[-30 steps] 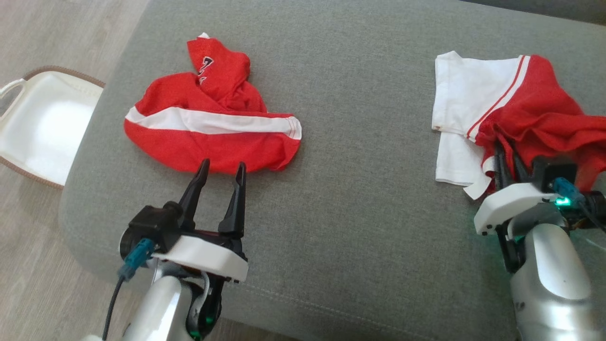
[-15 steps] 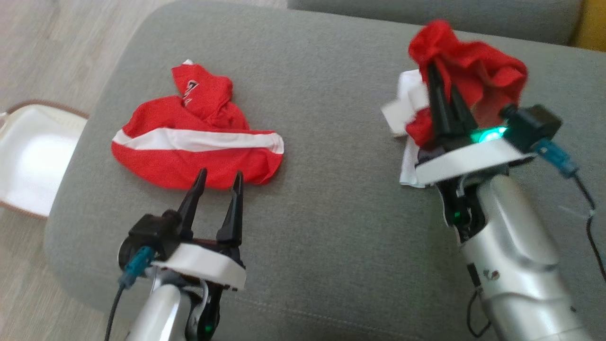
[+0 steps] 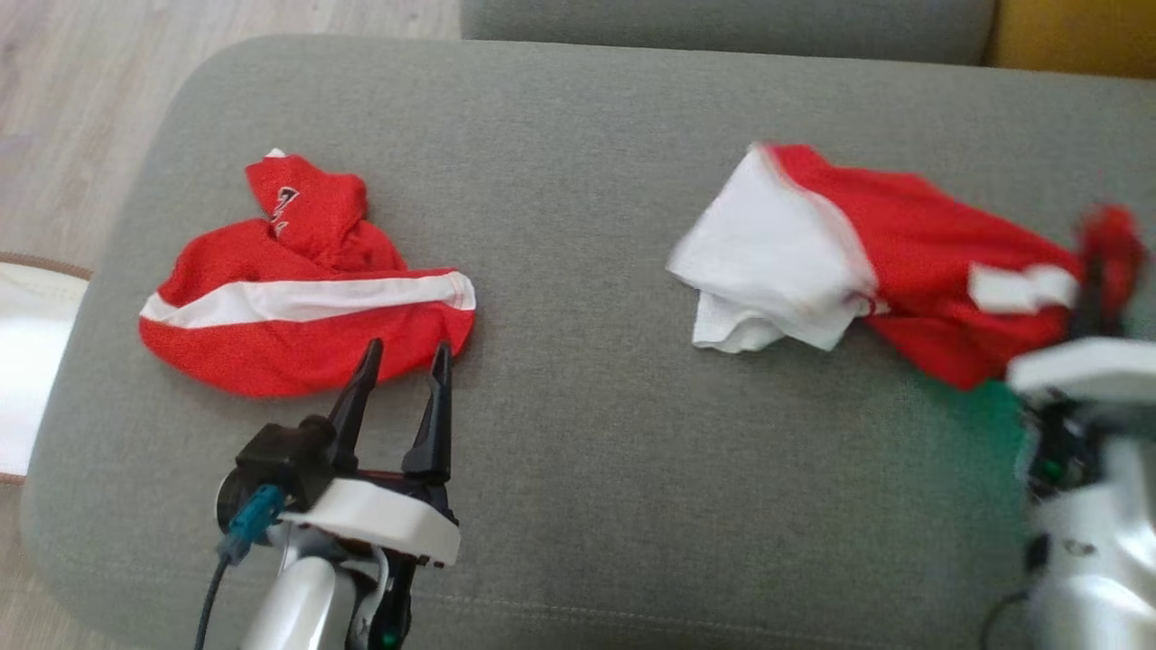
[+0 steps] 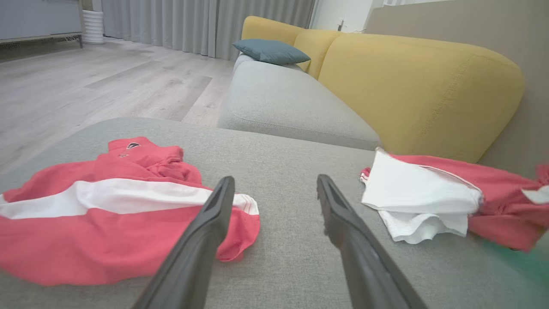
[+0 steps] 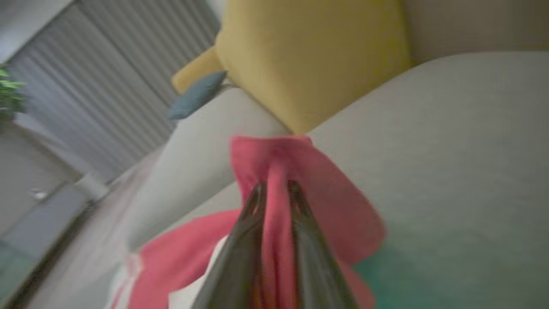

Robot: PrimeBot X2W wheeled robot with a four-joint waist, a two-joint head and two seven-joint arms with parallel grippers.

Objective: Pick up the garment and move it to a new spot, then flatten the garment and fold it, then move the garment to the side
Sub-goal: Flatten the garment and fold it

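The garment point(image 3: 912, 257), red with a white sleeve part, lies stretched across the right side of the grey cushion point(image 3: 587, 487). One red end of it rises into my right gripper point(image 3: 1096, 271), which is blurred at the far right. In the right wrist view my right gripper point(image 5: 277, 189) is shut on a fold of the red garment point(image 5: 326, 201). My left gripper point(image 3: 406, 354) stands open and holds nothing, just in front of a second red garment with a white stripe point(image 3: 298, 311). In the left wrist view the open left gripper point(image 4: 275, 183) sits between the striped garment point(image 4: 103, 214) and the held garment point(image 4: 429, 193).
A white basket point(image 3: 27, 361) stands on the wooden floor at the left edge. A yellow sofa back point(image 4: 407, 81) and a blue pillow point(image 4: 270, 50) lie beyond the grey cushion. The cushion's front edge runs close to my left wrist.
The head camera has shifted. My right gripper lifted the garment off the cushion, then swung it to the right, so it now trails out flat. The left gripper has moved a little to the right.
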